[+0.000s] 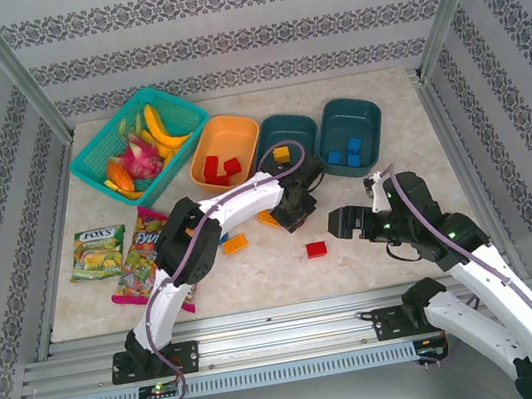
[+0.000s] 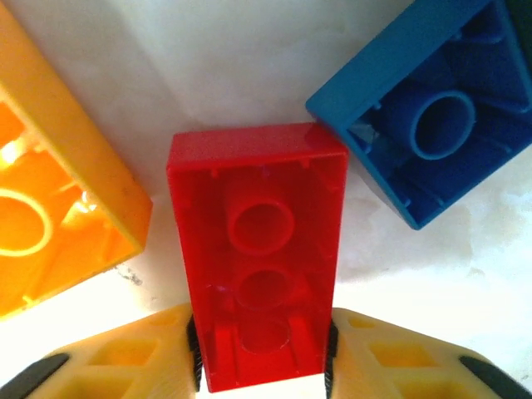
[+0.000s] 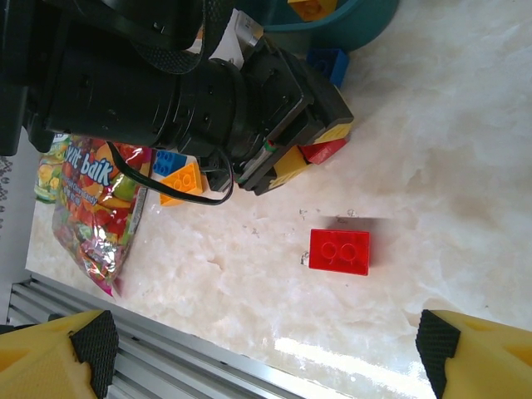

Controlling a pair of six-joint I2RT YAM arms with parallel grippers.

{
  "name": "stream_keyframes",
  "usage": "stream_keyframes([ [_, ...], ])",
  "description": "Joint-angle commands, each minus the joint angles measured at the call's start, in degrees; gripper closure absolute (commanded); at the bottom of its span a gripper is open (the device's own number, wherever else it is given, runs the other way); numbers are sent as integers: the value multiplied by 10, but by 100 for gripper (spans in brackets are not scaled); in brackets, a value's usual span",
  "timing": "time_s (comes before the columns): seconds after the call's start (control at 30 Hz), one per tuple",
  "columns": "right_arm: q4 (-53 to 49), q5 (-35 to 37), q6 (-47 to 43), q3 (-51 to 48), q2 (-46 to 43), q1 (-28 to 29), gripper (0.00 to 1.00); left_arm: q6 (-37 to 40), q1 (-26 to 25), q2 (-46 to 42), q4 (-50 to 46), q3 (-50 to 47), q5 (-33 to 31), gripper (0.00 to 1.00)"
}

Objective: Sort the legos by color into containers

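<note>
My left gripper [image 2: 262, 342] is shut on a red lego [image 2: 258, 249], which shows its hollow underside between the yellow fingers. An orange lego [image 2: 58, 224] lies to its left and a blue lego [image 2: 432, 125] to its upper right. From above, the left gripper [image 1: 294, 209] sits low in front of the middle teal tub [image 1: 297, 124], which holds a yellow lego [image 1: 281, 154]. Red legos [image 1: 221, 169] lie in the orange tub [image 1: 235, 128] and blue ones [image 1: 349, 153] in the right teal tub [image 1: 365, 111]. My right gripper [image 3: 266, 353] is open and empty above a loose red lego [image 3: 339, 251].
A teal lattice basket [image 1: 97, 155] of toy fruit stands at the back left. Two candy bags [image 1: 98, 252] lie at the left front. An orange lego [image 1: 233, 243] rests beside the left arm. The metal rail [image 1: 264, 316] runs along the near edge.
</note>
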Motion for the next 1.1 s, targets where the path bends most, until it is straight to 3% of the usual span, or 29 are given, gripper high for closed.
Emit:
stream_keyframes([
  [0.0,12,-7,-2,-2,1,6,6,11,-4,15,-46,3,-9,68],
  [0.3,17,-5,-13,8,18,6,6,38,-4,-89,-61,-57,-14,72],
  [0.57,37,8,-23,39,33,5,7,132,14,-187,-108,-53,-41,74],
  [0.7,57,-5,-22,49,63,4,7,220,63,-200,-128,-22,-22,76],
  [0.83,85,-22,-17,54,98,5,7,332,144,-188,-122,19,17,75],
  [0.93,98,-25,-16,62,124,4,7,405,200,-146,-119,68,54,75],
  [1.07,102,-35,-16,85,168,4,7,500,247,-67,-134,172,55,76],
])
